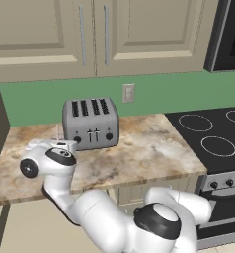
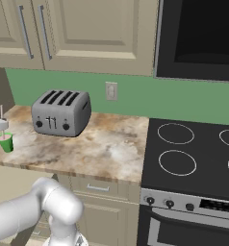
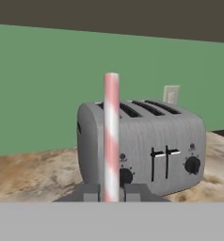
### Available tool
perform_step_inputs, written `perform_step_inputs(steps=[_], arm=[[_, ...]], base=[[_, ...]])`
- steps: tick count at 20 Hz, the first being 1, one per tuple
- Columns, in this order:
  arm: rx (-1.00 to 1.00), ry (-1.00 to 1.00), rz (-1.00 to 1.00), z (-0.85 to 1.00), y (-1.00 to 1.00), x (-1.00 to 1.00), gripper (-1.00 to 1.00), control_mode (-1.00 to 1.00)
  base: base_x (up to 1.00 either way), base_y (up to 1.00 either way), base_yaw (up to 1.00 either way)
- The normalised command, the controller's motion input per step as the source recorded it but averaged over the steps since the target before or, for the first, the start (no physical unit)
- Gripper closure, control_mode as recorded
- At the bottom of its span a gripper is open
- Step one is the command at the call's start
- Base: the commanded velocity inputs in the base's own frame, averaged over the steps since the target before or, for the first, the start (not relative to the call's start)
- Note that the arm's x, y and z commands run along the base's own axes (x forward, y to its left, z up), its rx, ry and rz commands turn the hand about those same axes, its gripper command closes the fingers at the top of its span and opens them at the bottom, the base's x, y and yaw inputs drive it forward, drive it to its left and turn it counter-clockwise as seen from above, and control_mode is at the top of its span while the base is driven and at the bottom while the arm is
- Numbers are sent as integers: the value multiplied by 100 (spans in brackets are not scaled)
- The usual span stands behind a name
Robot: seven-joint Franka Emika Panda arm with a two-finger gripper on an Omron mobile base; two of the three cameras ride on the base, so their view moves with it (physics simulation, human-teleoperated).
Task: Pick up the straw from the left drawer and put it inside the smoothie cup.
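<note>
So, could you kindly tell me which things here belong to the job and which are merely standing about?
Belonging to the job:
straw, held upright in the shut claw
smoothie cup, on the counter

Merely standing about:
toaster
stove
wall socket

No text, label, brand, number or sign can be read in any of the views. The front of the grey toaster (image 3: pixel 147 150) bears only dark knobs and levers, with no lettering that can be made out. The control panel of the stove (image 2: pixel 193 204) shows knobs and a small display, too blurred for any characters to be told.
</note>
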Motion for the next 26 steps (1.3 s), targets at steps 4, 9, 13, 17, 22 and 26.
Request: perform_step_inputs(steps=[4, 9, 13, 17, 22, 26], arm=[[0, 0, 0, -13, 11, 6, 100, -100], [0, 0, 0, -5, 5, 6, 100, -100], [0, 0, 0, 0, 0, 5, 100, -100], [0, 0, 0, -1, 0, 8, 100, -100], [0, 0, 0, -2, 0, 16, 100, -100], [0, 0, 0, -1, 2, 22, 100, -100]], base=[[0, 0, 0], [0, 0, 0], [0, 0, 0], [0, 0, 0], [0, 0, 0], [0, 0, 0]])
